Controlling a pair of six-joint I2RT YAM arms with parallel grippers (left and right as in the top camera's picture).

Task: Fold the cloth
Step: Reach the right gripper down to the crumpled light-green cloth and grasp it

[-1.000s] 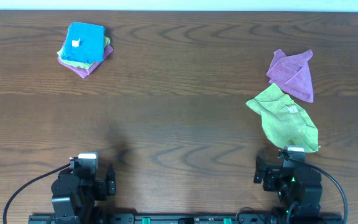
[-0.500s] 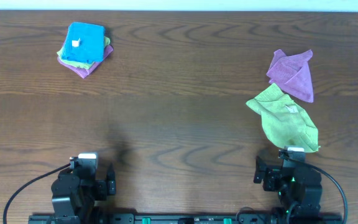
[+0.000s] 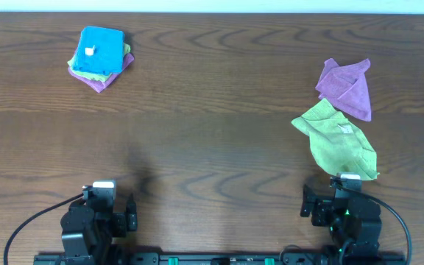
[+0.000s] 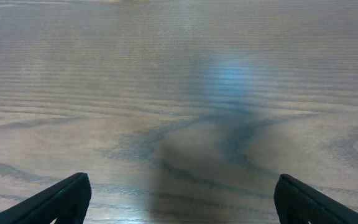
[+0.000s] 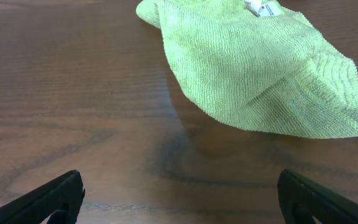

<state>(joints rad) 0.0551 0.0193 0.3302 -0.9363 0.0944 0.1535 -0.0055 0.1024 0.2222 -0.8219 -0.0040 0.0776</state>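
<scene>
The lime-green cloth (image 3: pixel 335 140) lies crumpled on the right side of the table, its small white tag (image 3: pixel 344 129) facing up. It fills the upper part of the right wrist view (image 5: pixel 260 68), tag (image 5: pixel 261 7) at the top. My right gripper (image 5: pixel 180 198) is open and empty, just short of the cloth's near edge; the arm's base (image 3: pixel 342 210) is at the front right. My left gripper (image 4: pixel 180 198) is open and empty over bare wood; its arm (image 3: pixel 98 213) is at the front left, far from the cloth.
A purple cloth (image 3: pixel 347 87) lies crumpled just behind the green one, touching it. A folded stack with a bright blue cloth (image 3: pixel 99 51) on top sits at the far left. The brown wooden table (image 3: pixel 212 132) spreads between them.
</scene>
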